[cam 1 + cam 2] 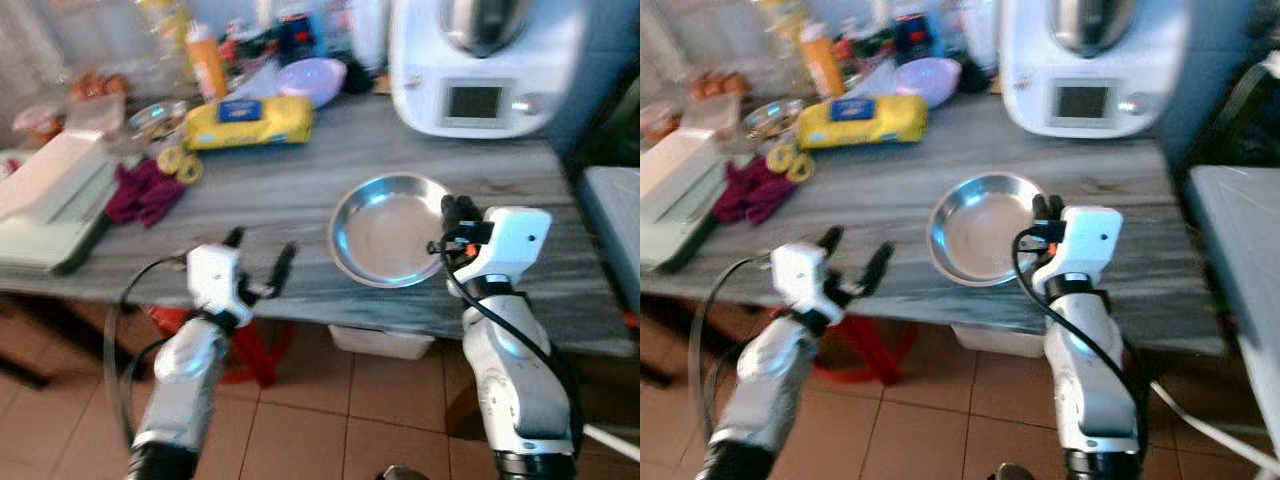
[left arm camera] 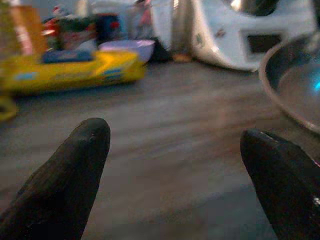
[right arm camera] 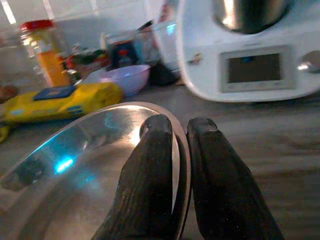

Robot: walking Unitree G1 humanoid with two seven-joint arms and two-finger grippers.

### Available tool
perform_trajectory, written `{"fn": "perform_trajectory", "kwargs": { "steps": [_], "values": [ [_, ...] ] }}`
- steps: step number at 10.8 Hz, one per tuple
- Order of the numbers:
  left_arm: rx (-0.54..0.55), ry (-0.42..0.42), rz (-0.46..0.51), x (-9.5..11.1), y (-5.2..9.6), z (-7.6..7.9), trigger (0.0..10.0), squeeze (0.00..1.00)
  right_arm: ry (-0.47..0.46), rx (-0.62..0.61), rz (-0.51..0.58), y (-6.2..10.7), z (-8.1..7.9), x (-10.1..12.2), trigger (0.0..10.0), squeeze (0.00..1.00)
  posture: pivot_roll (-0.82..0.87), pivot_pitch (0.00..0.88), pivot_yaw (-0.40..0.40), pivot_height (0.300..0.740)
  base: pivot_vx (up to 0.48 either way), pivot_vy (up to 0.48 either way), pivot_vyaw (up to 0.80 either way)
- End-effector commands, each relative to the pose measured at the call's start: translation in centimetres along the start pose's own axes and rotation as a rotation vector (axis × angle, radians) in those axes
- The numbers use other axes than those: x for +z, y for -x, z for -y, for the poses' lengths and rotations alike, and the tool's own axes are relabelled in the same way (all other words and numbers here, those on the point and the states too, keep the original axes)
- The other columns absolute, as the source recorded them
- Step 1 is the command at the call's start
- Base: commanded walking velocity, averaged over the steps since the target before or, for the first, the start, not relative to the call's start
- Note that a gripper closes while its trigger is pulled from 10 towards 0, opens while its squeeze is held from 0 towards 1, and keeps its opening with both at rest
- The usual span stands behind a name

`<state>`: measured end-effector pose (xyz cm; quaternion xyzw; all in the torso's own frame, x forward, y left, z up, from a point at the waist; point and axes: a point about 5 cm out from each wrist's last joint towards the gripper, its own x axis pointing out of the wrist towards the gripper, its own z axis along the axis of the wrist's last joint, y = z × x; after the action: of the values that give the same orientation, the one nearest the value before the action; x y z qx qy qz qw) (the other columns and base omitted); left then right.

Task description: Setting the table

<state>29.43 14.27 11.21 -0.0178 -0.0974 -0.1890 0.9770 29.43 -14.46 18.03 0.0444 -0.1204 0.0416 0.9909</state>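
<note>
Right claw [image 1: 456,212] pinching steel plate [image 1: 385,232] rim (table [image 1: 290,190] edge), left claw [image 1: 260,255] spread

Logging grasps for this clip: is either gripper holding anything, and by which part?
The right gripper pinches the steel plate by its near right rim. The left gripper, jaws open, holds nothing.

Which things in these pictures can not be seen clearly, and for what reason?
- Label on the yellow packet: blurred in the head views.
- Jars and bottles behind: blurred, crowded.
- Plate rim under the right claw: covered by its fingers.
- White appliance: top cut off by the edge.
- Left claw open above the table.
</note>
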Motion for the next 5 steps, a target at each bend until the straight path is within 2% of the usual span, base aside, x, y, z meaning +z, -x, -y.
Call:
{"fn": "perform_trajectory", "kwargs": {
  "steps": [1, 3, 5],
  "values": [
    [-0.007, -0.033, -0.008, 0.1, 1.0, -0.7, 10.0, 0.0, -0.011, 0.012, 0.009, -0.1, -0.2, 0.1, 10.0, 0.0, -0.1, 0.15, 0.112, 0.74, 0.0, 0.0, 0.0],
    [-0.04, -0.048, -0.038, -0.3, 2.4, -1.2, 10.0, 0.0, -0.018, 0.02, -0.001, -0.2, -0.2, -0.1, 10.0, 0.0, -0.1, 0.157, 0.113, 0.74, 0.0, 0.0, 0.0],
    [-0.123, -0.029, -0.079, -0.7, 4.1, -0.6, 10.0, 0.0, -0.041, 0.018, -0.021, -1.2, 0.3, -0.6, 10.0, 0.0, -0.09, 0.166, 0.113, 0.74, 0.0, 0.0, 0.0]
  ]
}}
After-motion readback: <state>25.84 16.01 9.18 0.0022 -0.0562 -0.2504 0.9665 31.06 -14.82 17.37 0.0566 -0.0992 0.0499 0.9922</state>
